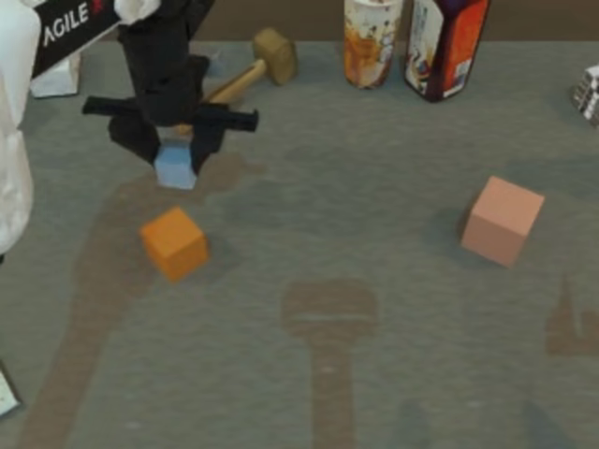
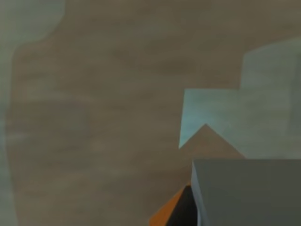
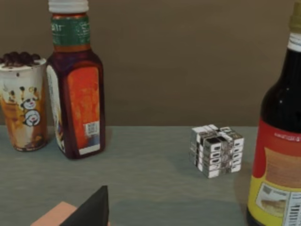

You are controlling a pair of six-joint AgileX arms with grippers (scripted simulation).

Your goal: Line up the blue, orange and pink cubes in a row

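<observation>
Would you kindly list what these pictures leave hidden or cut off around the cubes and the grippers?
- Top view: the left gripper covers the blue cube's upper part; finger contact is hidden.
- Top view: the right arm is out of frame.
- Left wrist view: only a sliver of the orange cube shows, behind a grey block.
- Right wrist view: the pink cube is cut by the edge and a dark finger.

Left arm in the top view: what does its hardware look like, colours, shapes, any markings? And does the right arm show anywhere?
The left arm has glossy white rounded shells and a black band with white "AGILE" lettering. Its wrist block is matte black with a flat crossbar, and the left gripper has two black fingers. No cables are visible. Of the right arm, only a dark wedge-shaped finger shows, in the right wrist view.
</observation>
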